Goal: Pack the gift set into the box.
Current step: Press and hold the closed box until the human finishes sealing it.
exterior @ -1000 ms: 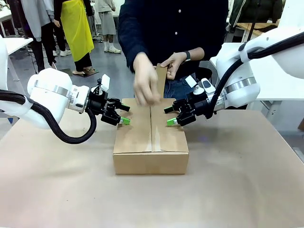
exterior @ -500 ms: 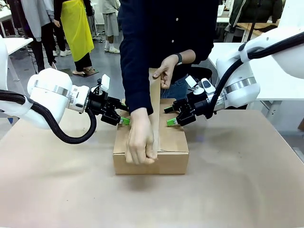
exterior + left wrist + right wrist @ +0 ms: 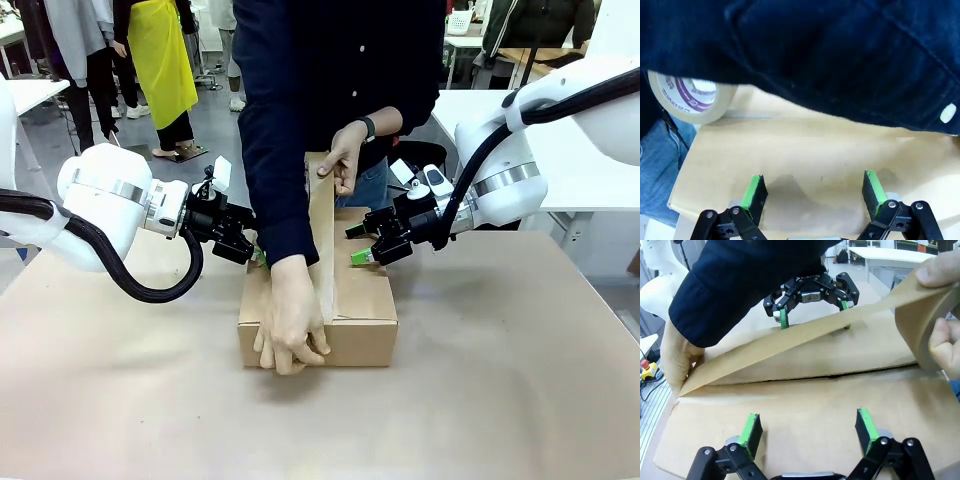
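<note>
Brown paper-covered worktop (image 3: 500, 400), busy workshop behind; person taping the box (image 3: 360, 310) shut.
Both grippers rest spread and empty on the closed flaps, left gripper (image 3: 812, 192) and right gripper (image 3: 807, 427) facing each other across the seam, likely pinning the flaps flat for taping. Between them the person's hand (image 3: 290, 325) presses the tape strip (image 3: 790, 342) over the box's near edge, the other hand holding the tape roll (image 3: 922, 325) beyond. Gift set presumably inside, hidden.
</note>
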`<state>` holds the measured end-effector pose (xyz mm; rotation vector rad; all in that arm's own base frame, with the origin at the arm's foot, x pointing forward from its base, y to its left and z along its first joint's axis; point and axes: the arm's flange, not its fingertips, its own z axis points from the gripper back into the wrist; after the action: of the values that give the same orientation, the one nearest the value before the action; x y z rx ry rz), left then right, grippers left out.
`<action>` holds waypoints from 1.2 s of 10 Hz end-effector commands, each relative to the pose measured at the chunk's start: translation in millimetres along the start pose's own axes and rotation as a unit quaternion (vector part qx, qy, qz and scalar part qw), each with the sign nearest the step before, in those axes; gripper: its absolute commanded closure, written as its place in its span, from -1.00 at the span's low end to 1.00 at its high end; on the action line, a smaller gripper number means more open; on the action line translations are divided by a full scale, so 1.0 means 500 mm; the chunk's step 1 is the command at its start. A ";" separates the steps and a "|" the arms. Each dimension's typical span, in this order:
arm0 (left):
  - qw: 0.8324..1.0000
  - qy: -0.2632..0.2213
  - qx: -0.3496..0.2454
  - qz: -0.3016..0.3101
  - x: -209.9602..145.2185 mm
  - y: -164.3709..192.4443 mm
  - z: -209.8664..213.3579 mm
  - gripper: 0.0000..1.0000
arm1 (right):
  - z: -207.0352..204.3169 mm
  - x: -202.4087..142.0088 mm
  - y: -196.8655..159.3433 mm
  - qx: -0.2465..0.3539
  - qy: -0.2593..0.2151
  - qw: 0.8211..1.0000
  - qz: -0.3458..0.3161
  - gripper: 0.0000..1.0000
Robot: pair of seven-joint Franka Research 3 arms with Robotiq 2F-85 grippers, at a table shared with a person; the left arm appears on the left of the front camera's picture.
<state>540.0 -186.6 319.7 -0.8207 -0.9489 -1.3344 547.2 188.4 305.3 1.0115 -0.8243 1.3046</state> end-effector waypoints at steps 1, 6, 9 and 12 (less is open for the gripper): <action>1.000 -0.001 -0.002 0.001 -0.005 -0.006 0.004 -1.00 | -0.002 -0.005 0.000 -0.002 0.004 1.000 -0.004 -1.00; 1.000 -0.001 -0.002 0.001 -0.005 -0.006 0.004 -1.00 | -0.002 -0.005 0.000 -0.002 0.004 1.000 -0.004 -1.00; 1.000 -0.001 -0.002 0.001 -0.005 -0.006 0.004 -1.00 | -0.002 -0.005 0.000 -0.002 0.004 1.000 -0.004 -1.00; 1.000 -0.001 -0.002 0.001 -0.005 -0.006 0.004 -1.00 | -0.002 -0.005 0.000 -0.002 0.004 1.000 -0.004 -1.00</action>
<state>540.0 -186.5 319.7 -0.8206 -0.9488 -1.3342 547.2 188.4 305.3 1.0115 -0.8243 1.3046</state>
